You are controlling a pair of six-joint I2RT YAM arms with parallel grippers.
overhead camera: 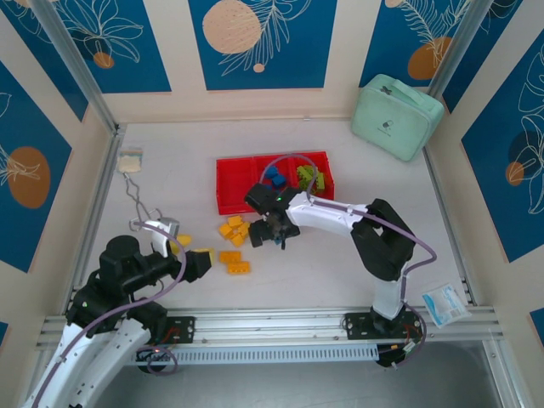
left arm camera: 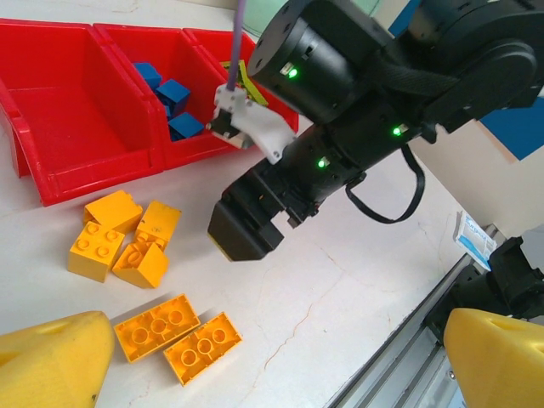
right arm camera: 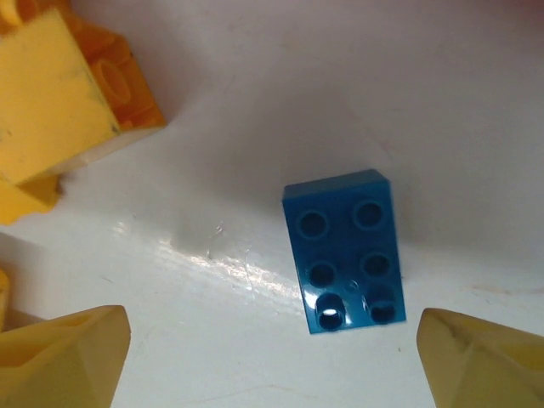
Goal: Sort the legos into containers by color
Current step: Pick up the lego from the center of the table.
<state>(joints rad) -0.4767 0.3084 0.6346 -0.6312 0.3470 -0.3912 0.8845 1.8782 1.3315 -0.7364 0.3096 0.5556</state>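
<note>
My right gripper [right arm camera: 272,361] is open, low over the table. A blue lego [right arm camera: 344,251] lies studs-up between and just ahead of its yellow fingertips [right arm camera: 64,353], touching neither. From above, this gripper [overhead camera: 270,231] hangs just in front of the red tray [overhead camera: 231,201]. The tray's left compartment [left arm camera: 76,110] is bare, blue legos [overhead camera: 274,177] lie in the middle one and green legos [overhead camera: 310,177] in the right one. Yellow legos [overhead camera: 234,229] are scattered on the table in front of the tray, two more [left arm camera: 178,336] nearer me. My left gripper [overhead camera: 194,248] is open and holds nothing.
A mint-green zippered case [overhead camera: 395,115] stands at the back right corner. A white packet [overhead camera: 444,302] lies by the right rail, and a small beige piece [overhead camera: 130,161] at the left wall. The right arm [left arm camera: 357,110] reaches across in front of the left wrist.
</note>
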